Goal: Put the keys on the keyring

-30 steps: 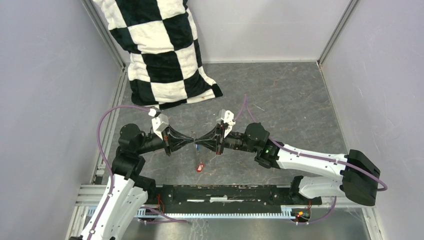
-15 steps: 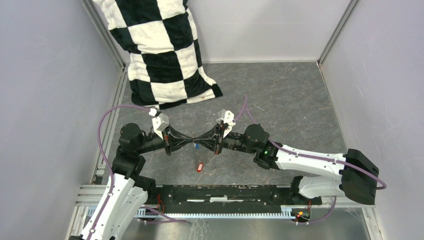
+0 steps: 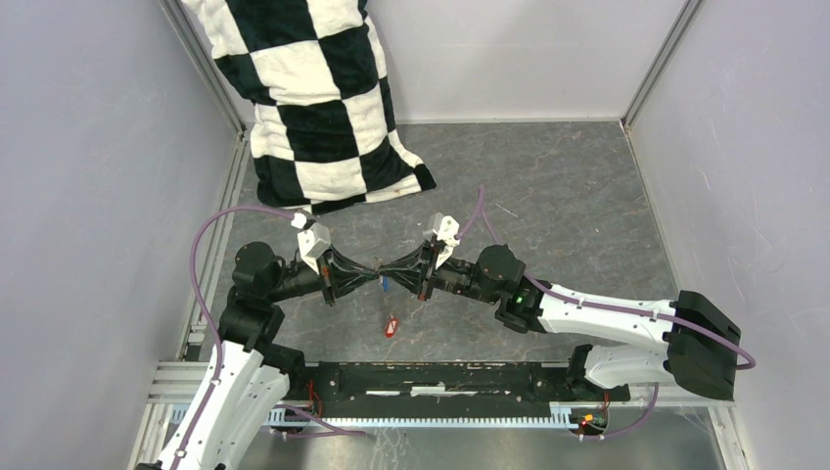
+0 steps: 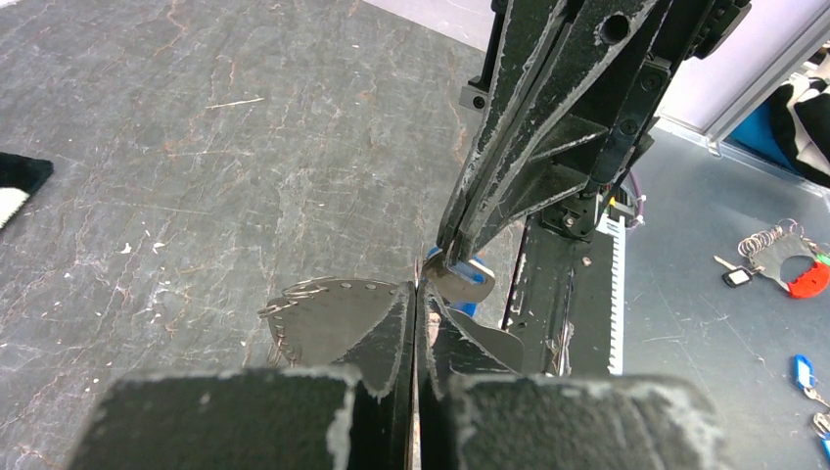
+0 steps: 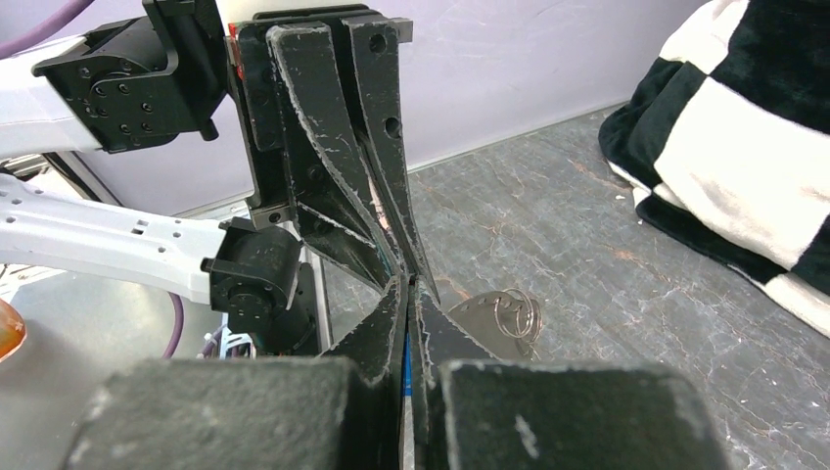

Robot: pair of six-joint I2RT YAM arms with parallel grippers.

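My left gripper point(image 3: 374, 277) and right gripper point(image 3: 391, 275) meet tip to tip above the middle of the floor. In the left wrist view, the left gripper point(image 4: 416, 289) is shut on the keyring point(image 4: 328, 318), a thin flat grey metal piece with holes and small wire loops along its curved edge. The right gripper's fingers point(image 4: 489, 196) come in from above. The right gripper point(image 5: 406, 284) is shut on the blue key point(image 4: 473, 289), with blue showing between its jaws, and the keyring point(image 5: 480, 313) lies just beyond. The red key point(image 3: 391, 326) sits nearer the bases. I cannot tell if it hangs from the keyring.
A black-and-white checkered pillow point(image 3: 313, 98) leans in the back left corner. Grey walls close in both sides. The black base rail point(image 3: 440, 377) runs along the near edge. On a lower shelf lie another ring set with keys point(image 4: 783, 259) and a spare blue key point(image 4: 803, 372).
Only the right wrist has shifted slightly while the grippers' tips stayed together. The blue key now shows just under the tips. The red key has barely moved.
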